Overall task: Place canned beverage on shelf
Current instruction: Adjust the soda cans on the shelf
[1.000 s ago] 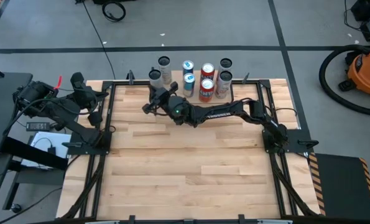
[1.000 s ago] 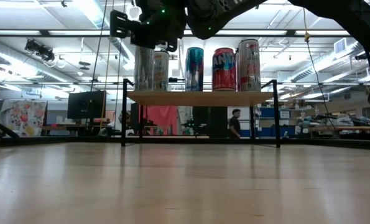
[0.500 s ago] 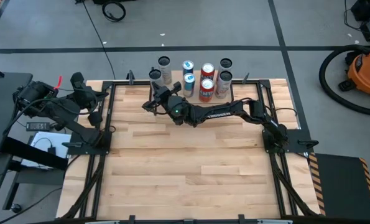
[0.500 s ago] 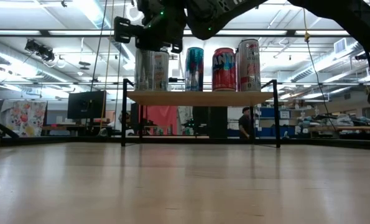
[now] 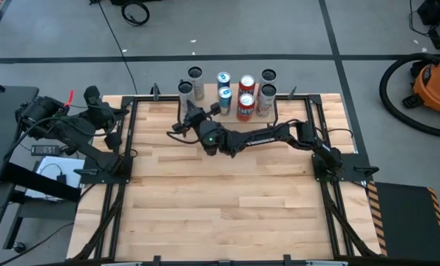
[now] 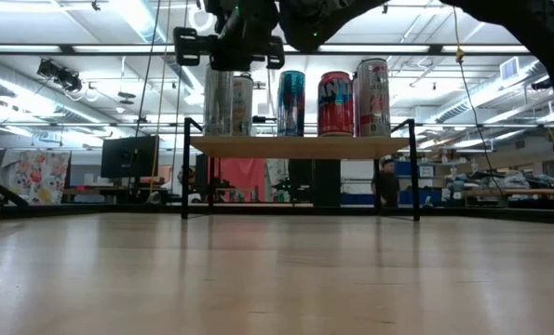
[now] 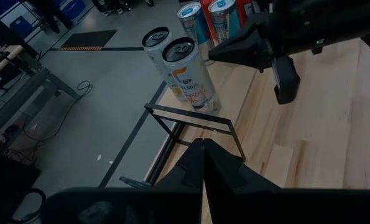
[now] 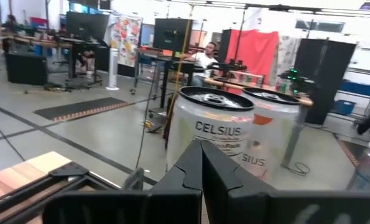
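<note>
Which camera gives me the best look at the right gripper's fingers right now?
Right wrist view: the right gripper fills the foreground, fingers pressed shut, empty, pointing at the nearest white can. High view shows it only as a small dark shape beside the shelf. Low view shows it from below, above the cans. Left wrist view catches it side-on.

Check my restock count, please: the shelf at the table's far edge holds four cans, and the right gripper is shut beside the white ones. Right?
Not four: the high view shows eight cans on the shelf. The right gripper is indeed shut beside the white ones.
</note>
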Robot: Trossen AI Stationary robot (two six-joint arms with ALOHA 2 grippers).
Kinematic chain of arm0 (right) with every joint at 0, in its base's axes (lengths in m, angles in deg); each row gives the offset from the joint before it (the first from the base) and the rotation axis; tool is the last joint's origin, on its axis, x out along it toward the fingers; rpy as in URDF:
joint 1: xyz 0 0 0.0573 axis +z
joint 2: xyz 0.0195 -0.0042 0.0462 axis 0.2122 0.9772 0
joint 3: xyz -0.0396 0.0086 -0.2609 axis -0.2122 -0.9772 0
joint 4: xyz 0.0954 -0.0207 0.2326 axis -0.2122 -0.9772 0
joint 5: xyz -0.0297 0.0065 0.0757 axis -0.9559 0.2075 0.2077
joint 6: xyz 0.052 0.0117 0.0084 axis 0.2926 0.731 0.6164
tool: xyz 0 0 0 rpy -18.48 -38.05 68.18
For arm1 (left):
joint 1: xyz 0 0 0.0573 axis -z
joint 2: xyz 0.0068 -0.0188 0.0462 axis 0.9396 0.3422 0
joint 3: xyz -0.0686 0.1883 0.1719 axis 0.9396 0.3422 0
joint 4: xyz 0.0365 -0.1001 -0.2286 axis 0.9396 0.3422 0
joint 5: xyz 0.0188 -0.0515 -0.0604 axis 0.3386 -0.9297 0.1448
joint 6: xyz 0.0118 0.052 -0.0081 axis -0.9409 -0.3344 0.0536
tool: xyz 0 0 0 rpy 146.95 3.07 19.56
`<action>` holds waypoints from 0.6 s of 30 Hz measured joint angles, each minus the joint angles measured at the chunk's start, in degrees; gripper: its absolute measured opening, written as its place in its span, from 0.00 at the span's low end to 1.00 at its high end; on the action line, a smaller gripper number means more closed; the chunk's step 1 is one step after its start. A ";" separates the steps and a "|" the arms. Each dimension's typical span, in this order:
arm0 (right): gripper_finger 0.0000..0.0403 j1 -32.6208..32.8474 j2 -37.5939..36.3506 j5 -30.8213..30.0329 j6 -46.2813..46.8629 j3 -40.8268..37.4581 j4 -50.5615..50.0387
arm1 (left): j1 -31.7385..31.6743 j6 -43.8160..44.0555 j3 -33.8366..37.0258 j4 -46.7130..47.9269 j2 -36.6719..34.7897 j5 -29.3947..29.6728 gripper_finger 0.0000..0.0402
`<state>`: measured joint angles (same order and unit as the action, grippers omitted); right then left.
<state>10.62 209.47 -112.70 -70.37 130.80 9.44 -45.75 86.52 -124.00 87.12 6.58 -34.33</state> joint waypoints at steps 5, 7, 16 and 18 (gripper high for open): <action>0.01 2.28 -0.53 1.51 -5.39 0.00 3.12 | 0.00 0.00 0.01 0.00 0.00 0.01 0.02; 0.01 3.20 -1.31 1.48 -9.85 0.80 4.46 | 0.00 0.00 0.01 0.00 0.02 -0.01 0.02; 0.01 1.27 -5.92 7.96 -12.93 7.66 -4.71 | 0.01 0.00 0.01 0.00 0.01 0.01 0.02; 0.01 0.27 -6.31 11.10 -8.24 9.89 -12.86 | 0.01 0.00 0.01 0.00 0.00 0.01 0.02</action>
<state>10.89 203.16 -101.60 -78.61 140.68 -3.42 -45.74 86.52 -123.99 87.12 6.58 -34.32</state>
